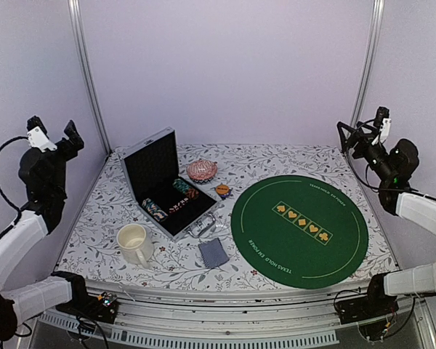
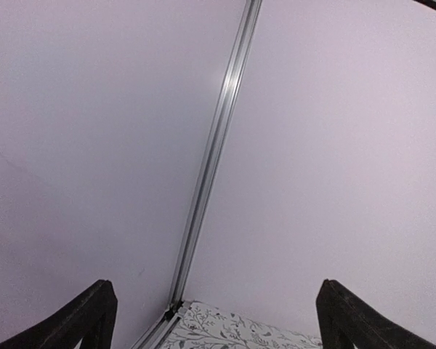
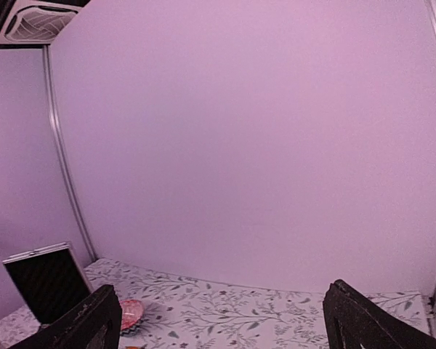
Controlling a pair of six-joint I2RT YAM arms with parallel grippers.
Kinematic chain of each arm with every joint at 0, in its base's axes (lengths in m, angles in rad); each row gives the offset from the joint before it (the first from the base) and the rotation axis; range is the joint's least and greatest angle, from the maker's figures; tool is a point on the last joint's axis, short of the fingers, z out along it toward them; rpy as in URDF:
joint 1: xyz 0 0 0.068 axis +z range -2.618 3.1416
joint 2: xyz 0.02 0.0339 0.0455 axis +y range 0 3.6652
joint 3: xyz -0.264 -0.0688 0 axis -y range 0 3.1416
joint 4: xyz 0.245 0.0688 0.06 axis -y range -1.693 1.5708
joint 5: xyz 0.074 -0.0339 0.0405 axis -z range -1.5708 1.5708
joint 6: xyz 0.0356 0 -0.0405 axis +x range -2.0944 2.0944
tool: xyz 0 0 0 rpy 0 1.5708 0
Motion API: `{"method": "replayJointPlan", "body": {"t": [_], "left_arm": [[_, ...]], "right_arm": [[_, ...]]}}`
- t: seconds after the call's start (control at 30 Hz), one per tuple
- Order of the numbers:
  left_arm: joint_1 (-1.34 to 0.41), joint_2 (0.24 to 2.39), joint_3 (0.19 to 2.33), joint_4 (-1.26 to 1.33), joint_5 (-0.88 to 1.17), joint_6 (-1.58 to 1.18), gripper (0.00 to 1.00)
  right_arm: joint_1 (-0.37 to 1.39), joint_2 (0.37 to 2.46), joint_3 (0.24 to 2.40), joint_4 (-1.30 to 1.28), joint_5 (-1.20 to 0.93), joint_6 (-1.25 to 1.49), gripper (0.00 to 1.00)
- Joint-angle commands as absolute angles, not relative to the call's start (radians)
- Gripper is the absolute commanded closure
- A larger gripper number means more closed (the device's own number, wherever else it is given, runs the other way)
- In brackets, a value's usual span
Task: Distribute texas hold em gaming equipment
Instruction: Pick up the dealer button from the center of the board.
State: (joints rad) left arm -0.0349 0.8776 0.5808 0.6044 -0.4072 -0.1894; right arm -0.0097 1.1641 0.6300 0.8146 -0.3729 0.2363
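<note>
Playing cards (image 1: 214,252): one grey-blue deck, flat near the desk's (image 1: 305,163) near edge, between the cream mug (image 1: 134,242) and the green felt mat (image 1: 299,229). Poker chips (image 1: 155,209): racked in the open case (image 1: 151,163), left of centre. Orange disc (image 1: 222,190): just right of the case. Left gripper (image 1: 54,131), right gripper (image 1: 362,129): raised beyond the desk's side edges, jaws wide, empty. Advised: descend squarely over the deck, pinch opposite edges, steer clear of the mug.
</note>
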Motion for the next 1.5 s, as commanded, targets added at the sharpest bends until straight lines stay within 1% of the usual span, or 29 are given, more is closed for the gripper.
{"method": "replayJointPlan", "body": {"t": [0.0,0.1,0.17,0.3,0.43,0.57,0.7,0.77,0.87,1.0,1.1,1.2,1.3,1.33,1.47], "left_arm": [[-0.047,0.786,0.668,0.248,-0.225,-0.305,0.02],[-0.093,0.756,0.727,0.130,-0.072,-0.315,0.02],[-0.155,0.755,0.749,0.077,-0.014,-0.312,0.02],[-0.338,0.808,0.788,-0.015,0.002,-0.250,0.02],[-0.489,0.889,0.822,-0.086,-0.008,-0.223,0.02],[-0.656,1.005,0.852,-0.119,-0.040,-0.178,0.02],[-0.809,1.162,0.904,-0.147,-0.053,-0.144,0.02],[-0.863,1.253,0.945,-0.165,-0.026,-0.129,0.02],[-0.912,1.411,1.039,-0.229,0.032,-0.102,0.02],[-0.940,1.634,1.220,-0.359,0.088,-0.068,0.02],[-0.948,1.776,1.324,-0.468,0.151,-0.040,0.05],[-0.948,1.882,1.394,-0.553,0.170,-0.016,0.12],[-0.948,1.973,1.463,-0.607,0.145,-0.004,0.26],[-0.947,2.000,1.480,-0.619,0.143,-0.004,0.28],[-0.941,2.039,1.497,-0.632,0.142,0.011,0.28]], "right_arm": [[0.083,1.227,0.766,0.560,-0.640,0.452,0.01],[0.220,1.259,0.848,0.382,-0.535,0.406,0.01],[0.304,1.282,0.889,0.269,-0.469,0.373,0.01],[0.439,1.313,0.934,0.075,-0.385,0.331,0.01],[0.495,1.310,0.925,-0.039,-0.351,0.325,0.01],[0.500,1.295,0.884,-0.085,-0.332,0.331,0.01],[0.500,1.306,0.871,-0.138,-0.322,0.337,0.01],[0.500,1.319,0.879,-0.170,-0.323,0.328,0.01],[0.500,1.337,0.907,-0.228,-0.297,0.314,0.01],[0.500,1.349,0.933,-0.284,-0.271,0.311,0.01],[0.501,1.348,0.933,-0.298,-0.250,0.317,0.01],[0.500,1.353,0.932,-0.304,-0.227,0.326,0.01],[0.500,1.371,0.945,-0.306,-0.234,0.317,0.01],[0.500,1.375,0.952,-0.310,-0.223,0.312,0.01],[0.499,1.385,0.974,-0.331,-0.188,0.298,0.01]]}}
